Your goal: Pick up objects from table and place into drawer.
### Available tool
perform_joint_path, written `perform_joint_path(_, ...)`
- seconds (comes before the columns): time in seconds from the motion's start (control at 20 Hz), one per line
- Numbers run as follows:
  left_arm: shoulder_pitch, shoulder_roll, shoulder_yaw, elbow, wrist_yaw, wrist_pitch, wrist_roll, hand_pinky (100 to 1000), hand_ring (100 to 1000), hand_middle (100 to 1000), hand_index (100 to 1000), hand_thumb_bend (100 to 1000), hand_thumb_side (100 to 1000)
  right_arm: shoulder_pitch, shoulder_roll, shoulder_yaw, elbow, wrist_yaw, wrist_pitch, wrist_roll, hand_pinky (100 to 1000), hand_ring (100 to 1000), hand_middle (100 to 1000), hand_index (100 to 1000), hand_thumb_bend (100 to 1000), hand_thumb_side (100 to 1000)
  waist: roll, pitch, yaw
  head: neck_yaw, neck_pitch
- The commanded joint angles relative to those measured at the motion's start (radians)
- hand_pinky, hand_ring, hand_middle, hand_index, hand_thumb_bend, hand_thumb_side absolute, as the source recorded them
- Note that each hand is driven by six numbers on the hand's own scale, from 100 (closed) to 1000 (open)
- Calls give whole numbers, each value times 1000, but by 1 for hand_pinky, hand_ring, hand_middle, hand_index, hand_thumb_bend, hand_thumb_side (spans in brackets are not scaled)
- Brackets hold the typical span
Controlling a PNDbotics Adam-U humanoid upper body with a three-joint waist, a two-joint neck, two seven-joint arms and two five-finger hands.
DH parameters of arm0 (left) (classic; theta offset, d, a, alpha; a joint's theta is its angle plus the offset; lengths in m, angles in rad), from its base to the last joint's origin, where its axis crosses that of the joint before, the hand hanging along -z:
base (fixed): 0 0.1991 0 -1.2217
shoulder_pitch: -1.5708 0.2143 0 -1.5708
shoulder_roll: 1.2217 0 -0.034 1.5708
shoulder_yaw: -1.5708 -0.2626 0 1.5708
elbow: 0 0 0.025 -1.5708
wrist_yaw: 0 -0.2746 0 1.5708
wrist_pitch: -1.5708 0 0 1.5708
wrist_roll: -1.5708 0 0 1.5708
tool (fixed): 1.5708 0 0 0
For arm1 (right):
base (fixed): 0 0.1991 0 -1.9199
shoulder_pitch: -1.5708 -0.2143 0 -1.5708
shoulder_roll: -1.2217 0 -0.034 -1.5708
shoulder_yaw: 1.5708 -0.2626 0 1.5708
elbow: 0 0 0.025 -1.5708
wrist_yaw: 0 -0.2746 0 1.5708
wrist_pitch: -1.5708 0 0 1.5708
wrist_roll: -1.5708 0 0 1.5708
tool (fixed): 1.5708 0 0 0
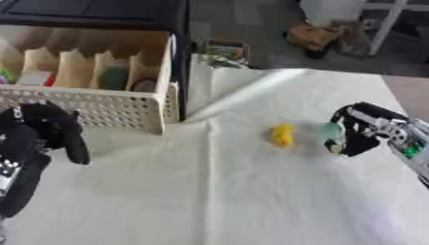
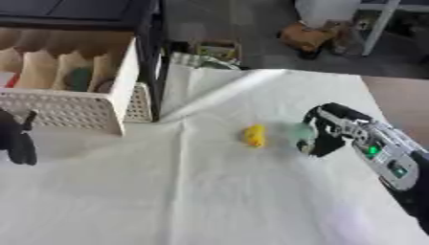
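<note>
Left eye view shows a white cloth-covered table [image 1: 209, 191] filling most of the frame, with a cream perforated drawer [image 1: 92, 107] at ten o'clock, split by dividers into slots holding small coloured items. At nine o'clock the left hand [image 1: 38, 136] hangs just before the drawer's front, fingers curled downward, holding nothing. At three o'clock the right hand [image 2: 322, 131] curls its fingers around a pale translucent green object [image 2: 300, 130]. Just beside it toward centre lies a small yellow object [image 1: 282, 134]. No writing is legible.
</note>
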Motion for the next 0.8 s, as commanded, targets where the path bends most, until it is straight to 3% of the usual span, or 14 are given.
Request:
perform_joint_path(0.05,-5,5,10,-14,5,3,1,424,422,555,716,100,501,-11,-39,-9,-22,-6,-1,-2,448,561,186,633,330,136,1,-25,0,2,0)
perform_joint_path(0.5,-5,4,11,-14,8,8,-1,423,422,555,715,100,502,-11,-39,-12,-26,-9,1,-19,434,546,102,598,344,138,1,-28,-2,2,-1)
perform_joint_path(0.8,-2,4,13,-14,12,11,-1,423,423,556,715,100,507,-10,-47,-15,-40,-24,4,-25,431,541,100,591,349,143,2,-33,-6,3,0)
